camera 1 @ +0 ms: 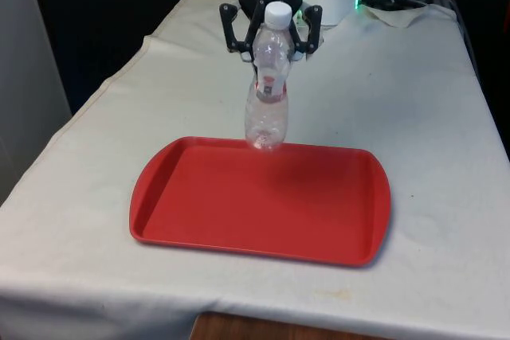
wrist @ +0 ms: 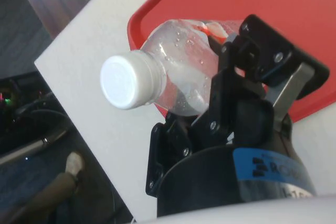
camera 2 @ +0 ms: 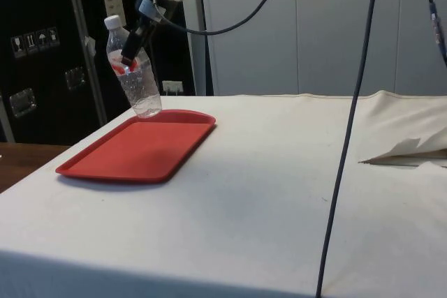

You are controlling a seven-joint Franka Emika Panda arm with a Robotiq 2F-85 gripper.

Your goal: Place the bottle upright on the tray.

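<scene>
Pinching bottle (camera 1: pixel 269 93) | pincer (camera 1: pixel 271 47) above tray (camera 1: pixel 199 212) far edge | bottle tilted

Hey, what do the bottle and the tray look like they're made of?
The bottle, held in the hand, looks like thin clear plastic: you can see through its ribbed body, and droplets cling inside. Its cap is opaque white, probably harder plastic. The tray looks like moulded red plastic with a smooth, slightly glossy surface and a rounded raised rim, though a coated material can't be ruled out.
</scene>
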